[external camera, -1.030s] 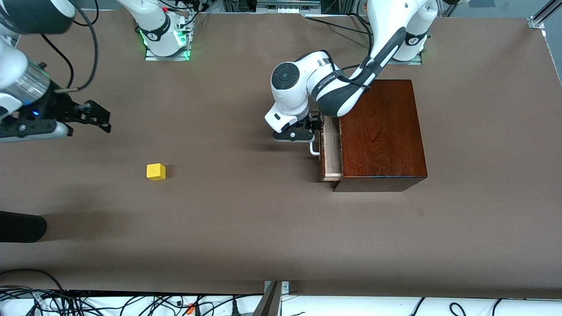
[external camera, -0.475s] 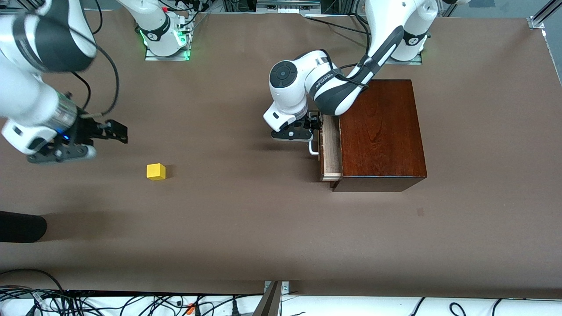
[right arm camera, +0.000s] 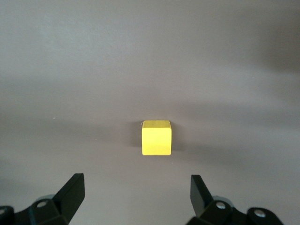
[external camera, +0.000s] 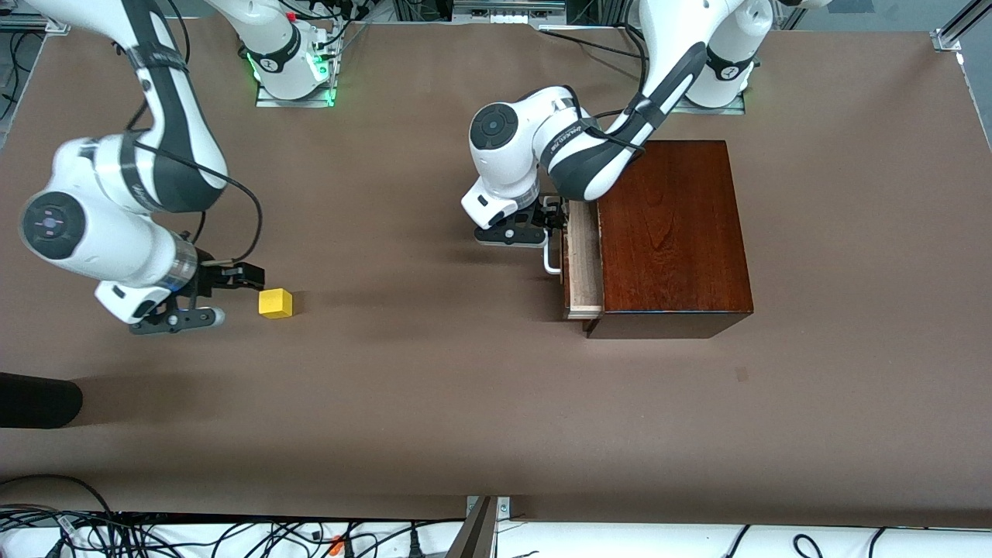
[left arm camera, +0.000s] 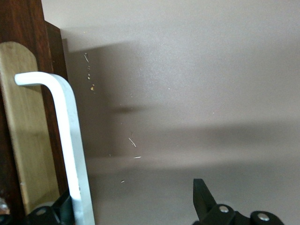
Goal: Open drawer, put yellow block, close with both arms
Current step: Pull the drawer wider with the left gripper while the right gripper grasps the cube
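the right hand [right arm camera: 136, 197] is coming down with fingers spread wide, still well above the yellow block [external camera: 275, 303] on the desk [external camera: 434, 387]; it should centre over it before closing. the left hand [external camera: 542, 225], fingers apart, is straddling the handle [left arm camera: 70, 150] of the barely opened drawer [external camera: 583, 267]. no writing is readable

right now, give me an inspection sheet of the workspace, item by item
surface: brown table, bare between the things.
job's things: drawer pulled partly out of the mahogany box; yellow block on the table, toward the right arm's end.
clutter: nothing seen.
grippers: left gripper open, fingers around the white handle; right gripper open, well above the block, not touching.
cables: bundles along the table edge nearest the camera.
surroundings: dark object at the frame edge, unidentified.
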`<state>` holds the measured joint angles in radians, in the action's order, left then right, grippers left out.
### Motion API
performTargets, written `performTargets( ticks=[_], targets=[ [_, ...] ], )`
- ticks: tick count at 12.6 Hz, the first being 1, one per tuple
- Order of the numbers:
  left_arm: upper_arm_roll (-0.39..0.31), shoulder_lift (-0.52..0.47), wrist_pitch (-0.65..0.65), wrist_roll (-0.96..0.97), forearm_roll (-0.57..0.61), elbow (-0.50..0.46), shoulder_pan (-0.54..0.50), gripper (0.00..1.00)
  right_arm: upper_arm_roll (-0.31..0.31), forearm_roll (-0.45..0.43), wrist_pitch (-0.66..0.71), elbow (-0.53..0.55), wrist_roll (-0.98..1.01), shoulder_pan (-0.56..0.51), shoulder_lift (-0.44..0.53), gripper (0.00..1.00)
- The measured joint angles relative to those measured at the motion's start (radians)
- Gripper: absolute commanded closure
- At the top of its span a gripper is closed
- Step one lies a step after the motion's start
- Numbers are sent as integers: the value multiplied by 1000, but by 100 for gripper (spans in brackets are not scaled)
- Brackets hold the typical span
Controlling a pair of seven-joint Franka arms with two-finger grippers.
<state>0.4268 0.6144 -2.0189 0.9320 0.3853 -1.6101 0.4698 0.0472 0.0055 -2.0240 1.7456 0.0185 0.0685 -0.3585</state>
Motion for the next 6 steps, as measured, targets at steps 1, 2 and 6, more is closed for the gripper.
performTargets(
  ticks=[1,2,6],
  targets=[
    [-4,0,3,-2,7,0,7,0,-1,0,-35,34,0,0,0,0],
    [-10,0,6,-5,9,2,14,0,-2,0,-67,66,0,0,0,0],
    [-6,20,25,-15,7,38,33,0,-8,0,-180,185,0,0,-6,0]
  ],
)
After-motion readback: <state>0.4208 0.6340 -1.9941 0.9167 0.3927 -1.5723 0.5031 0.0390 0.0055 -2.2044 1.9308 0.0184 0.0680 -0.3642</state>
